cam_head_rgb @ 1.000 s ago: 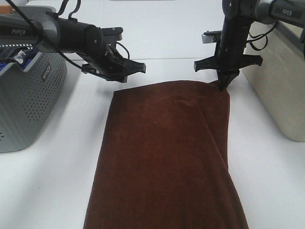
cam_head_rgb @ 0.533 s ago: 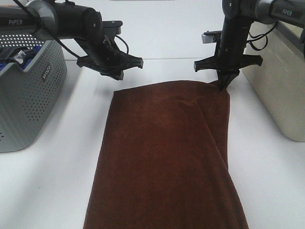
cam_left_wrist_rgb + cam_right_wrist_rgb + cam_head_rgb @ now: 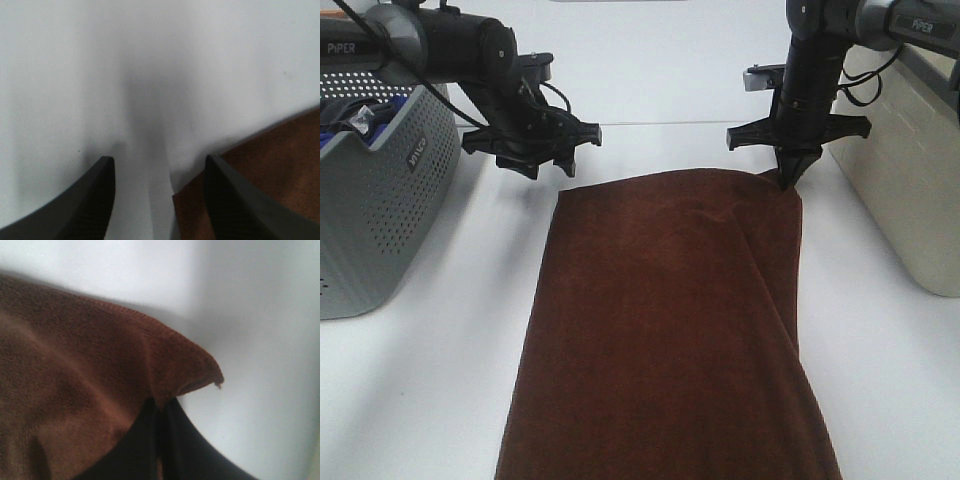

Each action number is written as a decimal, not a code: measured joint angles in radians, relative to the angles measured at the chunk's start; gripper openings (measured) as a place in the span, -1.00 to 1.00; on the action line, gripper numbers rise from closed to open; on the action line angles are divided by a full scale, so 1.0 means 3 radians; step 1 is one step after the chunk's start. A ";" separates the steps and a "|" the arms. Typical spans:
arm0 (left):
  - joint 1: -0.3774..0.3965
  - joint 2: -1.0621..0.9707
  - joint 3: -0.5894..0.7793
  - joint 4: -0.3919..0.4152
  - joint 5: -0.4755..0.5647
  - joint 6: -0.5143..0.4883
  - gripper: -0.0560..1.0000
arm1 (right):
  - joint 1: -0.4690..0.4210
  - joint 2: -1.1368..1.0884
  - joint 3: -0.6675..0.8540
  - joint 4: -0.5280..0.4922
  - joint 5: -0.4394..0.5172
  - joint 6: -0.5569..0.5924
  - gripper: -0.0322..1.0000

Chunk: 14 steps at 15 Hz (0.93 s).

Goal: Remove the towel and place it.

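You have the towel lying on the white tabletop, running from the near edge away from you. At its far right corner the right gripper points down, its fingers clamped on the cloth. Just beside the far left corner the left gripper hovers with its fingers apart and empty, near a grey basket.

A grey perforated plastic basket stands at the left edge of the white table. Blue and dark items, possibly clothes, show over its rim. A smooth cream rectangular bin stands at the right edge, well apart from the basket.
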 joint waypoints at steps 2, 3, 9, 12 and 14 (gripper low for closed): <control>0.0000 0.0093 -0.0003 -0.0103 0.0083 0.0033 0.10 | 0.0000 0.0000 0.0000 0.0000 0.0000 0.0000 -0.94; 0.0000 0.0127 -0.0007 -0.0163 0.0080 0.0093 0.10 | 0.0000 0.0000 0.0000 0.0000 0.0000 0.0000 -0.94; 0.0000 0.0130 -0.0007 -0.0447 0.0053 0.0297 0.10 | 0.0000 0.0000 0.0000 0.0000 0.0003 0.0000 -0.94; 0.0000 0.0130 -0.0030 -0.0450 0.0053 0.0317 0.10 | 0.0000 0.0000 0.0000 0.0000 0.0003 0.0000 -0.94; -0.0003 0.0110 -0.0080 -0.0510 -0.0010 0.0323 0.10 | 0.0000 0.0000 0.0000 0.0000 0.0000 0.0000 -0.94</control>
